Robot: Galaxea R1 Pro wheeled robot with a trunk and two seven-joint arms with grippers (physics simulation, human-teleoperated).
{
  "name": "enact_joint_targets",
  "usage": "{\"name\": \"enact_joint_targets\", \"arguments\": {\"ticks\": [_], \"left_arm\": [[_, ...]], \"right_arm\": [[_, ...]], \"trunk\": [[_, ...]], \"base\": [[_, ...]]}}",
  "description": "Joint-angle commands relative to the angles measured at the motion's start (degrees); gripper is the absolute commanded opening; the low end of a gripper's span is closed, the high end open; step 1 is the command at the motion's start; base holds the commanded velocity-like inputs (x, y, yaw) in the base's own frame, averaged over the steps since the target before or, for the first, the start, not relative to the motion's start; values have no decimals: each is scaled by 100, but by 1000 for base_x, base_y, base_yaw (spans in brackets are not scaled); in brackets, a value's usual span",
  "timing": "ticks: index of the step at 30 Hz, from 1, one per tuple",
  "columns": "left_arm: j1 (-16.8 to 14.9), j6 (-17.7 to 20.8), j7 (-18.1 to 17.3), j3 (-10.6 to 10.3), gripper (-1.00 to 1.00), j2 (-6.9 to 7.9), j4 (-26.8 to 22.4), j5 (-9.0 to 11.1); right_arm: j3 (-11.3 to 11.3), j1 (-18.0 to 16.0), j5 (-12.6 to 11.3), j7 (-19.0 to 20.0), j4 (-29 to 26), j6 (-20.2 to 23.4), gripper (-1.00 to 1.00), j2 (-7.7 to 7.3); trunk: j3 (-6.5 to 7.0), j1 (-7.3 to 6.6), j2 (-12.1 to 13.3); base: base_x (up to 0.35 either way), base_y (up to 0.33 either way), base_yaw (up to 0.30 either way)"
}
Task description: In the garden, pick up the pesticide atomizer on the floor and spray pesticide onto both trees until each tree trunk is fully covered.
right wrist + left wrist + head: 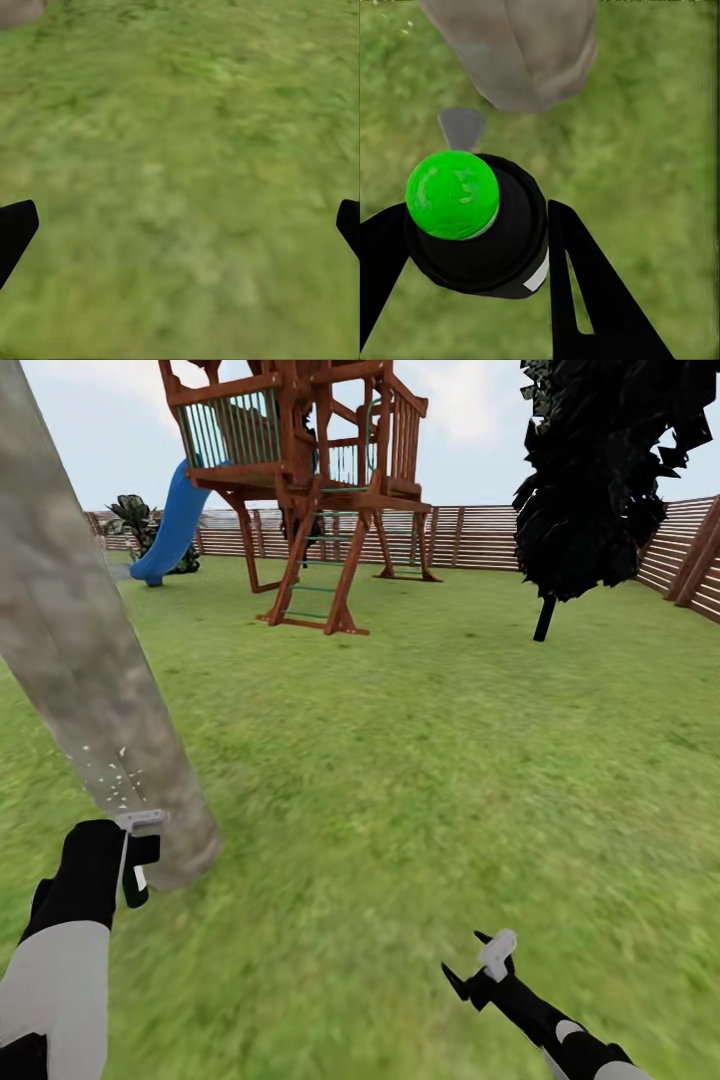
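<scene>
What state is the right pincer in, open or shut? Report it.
Open. The right pincer shows its black fingertips at opposite edges of the right wrist view, with bare green grass between them.

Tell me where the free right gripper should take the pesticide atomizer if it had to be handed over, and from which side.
Probably the black body of the pesticide atomizer, below the green cap. The left gripper already clamps it from both flanks, and its grey nozzle faces the tree trunk, so the open right gripper should come from the robot's side, away from the trunk.
</scene>
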Motion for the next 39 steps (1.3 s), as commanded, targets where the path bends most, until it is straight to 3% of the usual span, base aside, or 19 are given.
{"name": "enact_joint_targets", "arguments": {"ticks": [1, 12, 28, 36, 37, 39], "left_arm": [[-5, 21, -56, 28, -100, 3, -6, -66], [101, 18, -55, 24, -100, 19, -54, -115], [153, 25, -38, -13, -100, 14, -105, -118], [238, 24, -45, 18, -100, 9, -25, -111], [524, 13, -32, 15, -100, -57, -85, -81], [585, -139, -34, 46, -100, -198, -131, -69]], "right_arm": [[-56, -3, 1, 88, 3, -5, 100, -11], [-56, -3, -14, 107, -3, -20, 100, -25], [-48, -3, -11, 107, 20, -21, 100, -16], [-45, 3, -5, 107, 28, -21, 100, -16], [-46, 5, -5, 107, 30, -17, 100, -16], [-45, 6, -5, 107, 30, -18, 100, -11]], "trunk": [[-5, 2, -2], [-5, 2, -2], [-5, 2, -2], [-5, 2, -2], [-5, 2, -2], [-5, 2, -2]], "base": [[86, -211, 0], [-99, -158, 165], [162, -206, 69], [153, -240, 255], [171, -240, 277], [176, -240, 277]]}}
